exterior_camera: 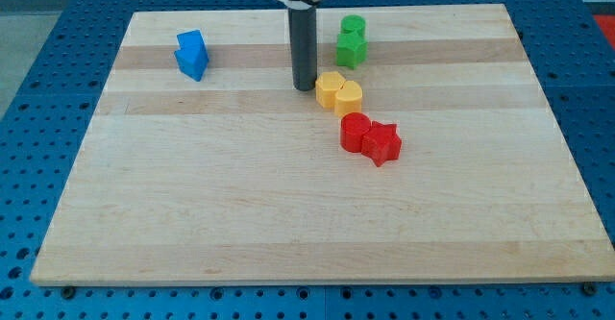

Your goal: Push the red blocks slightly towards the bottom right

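Worktop (pixel 288 214): pale wood, visible grain, banded boards, smooth matt finish. Red blocks (pixel 371 137), yellow blocks (pixel 338 92), green blocks (pixel 351 41), blue blocks (pixel 192 55): plastic-looking, matt, smooth faces. Rod above my tip (pixel 305 88): dark, dull sheen.

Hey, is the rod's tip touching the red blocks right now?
No, my tip stands up and to the view's left of the red blocks, with the yellow blocks lying between them.
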Controlling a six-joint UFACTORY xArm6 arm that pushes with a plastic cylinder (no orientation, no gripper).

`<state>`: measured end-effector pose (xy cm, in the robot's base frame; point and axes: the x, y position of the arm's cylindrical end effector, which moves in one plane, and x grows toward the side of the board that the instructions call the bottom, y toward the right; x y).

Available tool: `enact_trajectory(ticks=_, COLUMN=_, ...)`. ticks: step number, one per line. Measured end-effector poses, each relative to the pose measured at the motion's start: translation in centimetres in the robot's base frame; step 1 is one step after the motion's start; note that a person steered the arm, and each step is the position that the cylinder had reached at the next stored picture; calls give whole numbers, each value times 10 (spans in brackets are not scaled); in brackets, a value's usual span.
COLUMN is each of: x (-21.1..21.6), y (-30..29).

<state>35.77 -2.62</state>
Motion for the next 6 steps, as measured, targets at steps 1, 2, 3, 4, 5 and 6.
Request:
enact_trajectory(ticks=1, x=11, y=-16)
enact_trajectory(ticks=2, x=37, y=-19)
enact_trajectory(ticks=3, x=59, y=-15)
enact_trajectory(ticks=4, x=63, y=0)
enact_trajectory(ticks=5, x=63, y=17)
enact_trajectory(ticks=6, x=69, y=29)
